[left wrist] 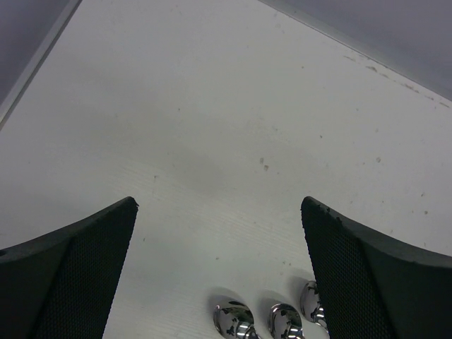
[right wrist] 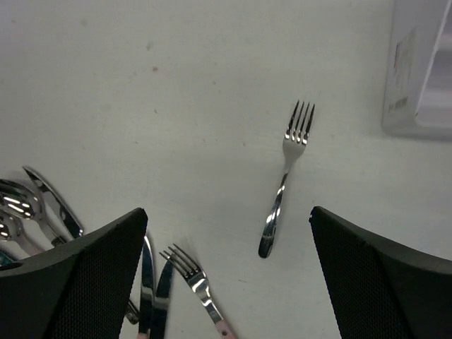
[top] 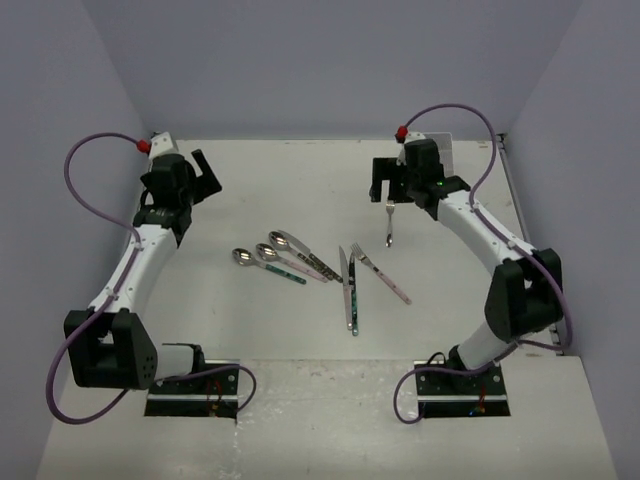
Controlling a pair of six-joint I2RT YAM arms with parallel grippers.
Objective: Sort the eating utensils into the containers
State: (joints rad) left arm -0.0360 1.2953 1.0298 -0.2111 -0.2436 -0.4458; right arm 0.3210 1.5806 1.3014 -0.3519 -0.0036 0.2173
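Nearest you, two knives (top: 350, 290) and a pink-handled fork (top: 384, 275) lie flat on the surface (top: 250, 325), with three spoons (top: 272, 254) just to their left. Farther out, a plain metal fork (right wrist: 285, 173) lies alone beneath your right tool (right wrist: 229, 212), whose jaws stand wide and empty. The left tool (left wrist: 219, 205) is equally wide, near the spoons. Expect every piece to be light, stiff and slippery, lying low, so pinch across the slim handle near mid-length. The white holder (right wrist: 417, 78) stands at the far edge.
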